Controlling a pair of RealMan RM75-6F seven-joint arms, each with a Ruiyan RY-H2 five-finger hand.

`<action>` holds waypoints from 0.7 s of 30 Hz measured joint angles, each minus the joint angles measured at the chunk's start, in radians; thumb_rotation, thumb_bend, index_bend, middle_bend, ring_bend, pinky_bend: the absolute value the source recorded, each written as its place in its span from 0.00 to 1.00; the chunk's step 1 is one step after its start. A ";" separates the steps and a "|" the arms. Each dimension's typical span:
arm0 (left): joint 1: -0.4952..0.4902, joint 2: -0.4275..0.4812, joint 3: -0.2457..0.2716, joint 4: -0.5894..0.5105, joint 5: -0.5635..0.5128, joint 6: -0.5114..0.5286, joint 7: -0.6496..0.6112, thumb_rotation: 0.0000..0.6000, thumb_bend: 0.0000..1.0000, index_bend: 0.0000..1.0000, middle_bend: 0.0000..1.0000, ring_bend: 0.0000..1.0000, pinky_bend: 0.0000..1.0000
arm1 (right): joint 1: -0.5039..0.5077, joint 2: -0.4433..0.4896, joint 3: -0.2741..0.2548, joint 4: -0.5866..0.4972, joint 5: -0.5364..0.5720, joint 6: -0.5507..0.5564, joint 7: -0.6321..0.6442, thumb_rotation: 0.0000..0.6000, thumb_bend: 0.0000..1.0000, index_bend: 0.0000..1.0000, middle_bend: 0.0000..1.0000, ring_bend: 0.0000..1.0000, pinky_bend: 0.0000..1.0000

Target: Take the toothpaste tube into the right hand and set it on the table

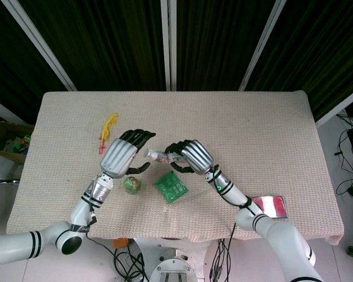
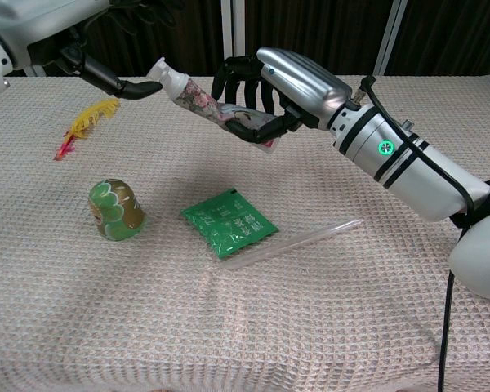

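The right hand (image 2: 265, 94) is up in the air above the tabletop (image 2: 327, 327). Its fingers (image 2: 243, 82) are curled around the toothpaste tube (image 2: 198, 98), so it is holding the tube. The tube is not on the tabletop. It sticks out from the right hand toward the left hand, with its white cap end pointing that way and tilted a bit up.

The left hand (image 1: 122, 154) is just beside the tube's cap end. In the chest view its silver back and whole dark thumb show, and the thumb's tip is at the cap. I cannot tell if it is really touching or pinching the cap. In the head view the left hand's fingers are a little bent and spread over the cloth, and its grip cannot be made out.

Below the right hand, on the tabletop, lies a green packet (image 2: 229, 222). A clear plastic straw (image 2: 290, 243) lies just beside the packet, on the side nearer the right arm. Below the left hand sits a small green and gold cup (image 2: 114, 210), turned upside down. Past the left hand, on its far outer side, lies a yellow feather toy (image 2: 86, 122) with a pink end. A red and white card (image 1: 270, 205) lies near the tabletop's edge, beside the right arm.
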 measured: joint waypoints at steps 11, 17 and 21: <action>-0.007 -0.002 -0.009 -0.001 -0.015 -0.007 0.005 0.85 0.26 0.15 0.18 0.16 0.23 | 0.013 -0.009 0.001 0.012 -0.006 0.003 0.011 1.00 0.70 0.86 0.70 0.53 0.67; -0.010 -0.003 -0.010 -0.003 -0.017 -0.006 0.011 0.85 0.26 0.15 0.18 0.16 0.23 | 0.016 -0.012 0.001 0.014 -0.007 0.006 0.013 1.00 0.71 0.86 0.70 0.53 0.67; -0.010 -0.001 -0.011 0.000 -0.024 -0.008 0.011 0.85 0.26 0.15 0.18 0.16 0.23 | 0.014 -0.014 -0.002 0.015 -0.009 0.008 0.012 1.00 0.71 0.86 0.70 0.53 0.67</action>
